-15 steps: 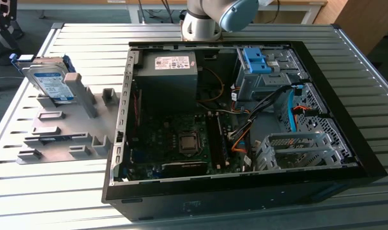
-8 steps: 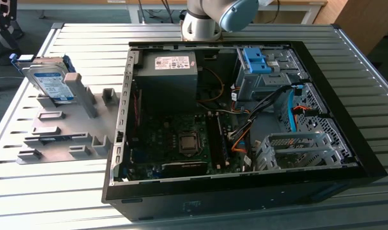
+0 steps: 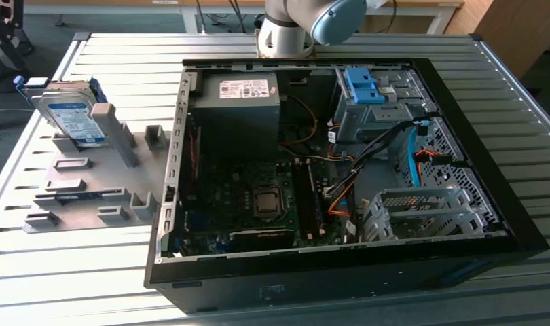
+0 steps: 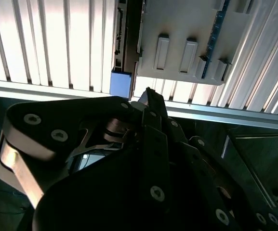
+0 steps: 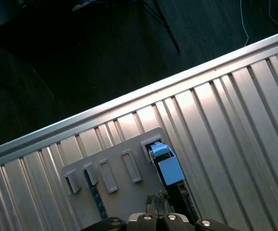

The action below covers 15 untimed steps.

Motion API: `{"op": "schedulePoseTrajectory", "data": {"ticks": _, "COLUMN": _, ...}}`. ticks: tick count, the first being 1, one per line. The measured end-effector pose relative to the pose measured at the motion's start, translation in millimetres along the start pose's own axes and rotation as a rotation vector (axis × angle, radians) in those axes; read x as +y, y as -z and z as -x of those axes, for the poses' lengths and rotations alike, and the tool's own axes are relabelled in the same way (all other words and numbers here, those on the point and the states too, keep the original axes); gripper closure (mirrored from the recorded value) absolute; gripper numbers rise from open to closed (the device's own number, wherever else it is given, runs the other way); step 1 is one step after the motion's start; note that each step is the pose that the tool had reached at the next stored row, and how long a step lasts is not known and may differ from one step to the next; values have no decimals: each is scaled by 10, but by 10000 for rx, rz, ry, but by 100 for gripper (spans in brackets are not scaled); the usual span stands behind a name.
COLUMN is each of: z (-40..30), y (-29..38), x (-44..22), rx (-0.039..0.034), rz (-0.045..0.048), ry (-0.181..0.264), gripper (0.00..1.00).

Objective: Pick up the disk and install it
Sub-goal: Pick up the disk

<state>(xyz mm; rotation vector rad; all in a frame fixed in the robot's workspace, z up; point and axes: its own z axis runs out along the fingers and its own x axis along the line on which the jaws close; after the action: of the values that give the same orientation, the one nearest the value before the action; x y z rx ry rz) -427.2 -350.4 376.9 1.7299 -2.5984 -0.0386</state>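
The disk (image 3: 73,117) stands on edge, leaning, in the grey rack (image 3: 89,193) on the slatted table (image 3: 66,278), to the exterior view's left of the open computer case (image 3: 171,204). I judge it dense, rigid and shock-sensitive, with slick metal faces, so I'd grip across its thin sides near the upper end. The gripper (image 4: 149,98) points toward the rack, and it is shut, holding nothing.
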Motion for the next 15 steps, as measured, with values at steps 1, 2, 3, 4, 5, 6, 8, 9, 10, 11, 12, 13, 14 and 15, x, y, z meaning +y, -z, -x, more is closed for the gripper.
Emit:
{"op": "schedulePoseTrajectory", "data": {"ticks": 1, "z": 0, "y": 0, "x": 0, "rx": 4, "rz": 0, "ry": 96, "gripper": 89}}
{"op": "schedulePoseTrajectory", "data": {"ticks": 2, "z": 0, "y": 1, "x": 0, "rx": 7, "rz": 0, "ry": 206, "gripper": 89}}
{"op": "schedulePoseTrajectory", "data": {"ticks": 3, "z": 0, "y": 0, "x": 0, "rx": 11, "rz": -1, "ry": 334, "gripper": 89}}
{"op": "schedulePoseTrajectory", "data": {"ticks": 4, "z": 0, "y": 0, "x": 0, "rx": 15, "rz": -1, "ry": 456, "gripper": 89}}
{"op": "schedulePoseTrajectory", "data": {"ticks": 5, "z": 0, "y": 0, "x": 0, "rx": 19, "rz": -2, "ry": 585, "gripper": 89}}
{"op": "schedulePoseTrajectory", "data": {"ticks": 6, "z": 0, "y": 0, "x": 0, "rx": 23, "rz": -2, "ry": 722, "gripper": 89}}
{"op": "schedulePoseTrajectory", "data": {"ticks": 8, "z": 0, "y": 0, "x": 0, "rx": 33, "rz": -3, "ry": 1028, "gripper": 89}}
{"op": "schedulePoseTrajectory", "data": {"ticks": 9, "z": 0, "y": -1, "x": 0, "rx": 38, "rz": -3, "ry": 1199, "gripper": 89}}
{"op": "schedulePoseTrajectory", "data": {"ticks": 10, "z": 0, "y": -1, "x": 0, "rx": 44, "rz": -4, "ry": 1384, "gripper": 89}}
{"op": "schedulePoseTrajectory", "data": {"ticks": 11, "z": 0, "y": -1, "x": 0, "rx": 49, "rz": -4, "ry": 1562, "gripper": 89}}
{"op": "schedulePoseTrajectory", "data": {"ticks": 12, "z": 0, "y": -2, "x": 0, "rx": 55, "rz": -5, "ry": 1741, "gripper": 89}}
{"op": "schedulePoseTrajectory", "data": {"ticks": 13, "z": 0, "y": -2, "x": 0, "rx": 60, "rz": -6, "ry": 1919, "gripper": 89}}
{"op": "schedulePoseTrajectory", "data": {"ticks": 14, "z": 0, "y": -2, "x": 0, "rx": 66, "rz": -6, "ry": 2096, "gripper": 89}}
{"op": "schedulePoseTrajectory", "data": {"ticks": 15, "z": 0, "y": -2, "x": 0, "rx": 71, "rz": -6, "ry": 2257, "gripper": 89}}
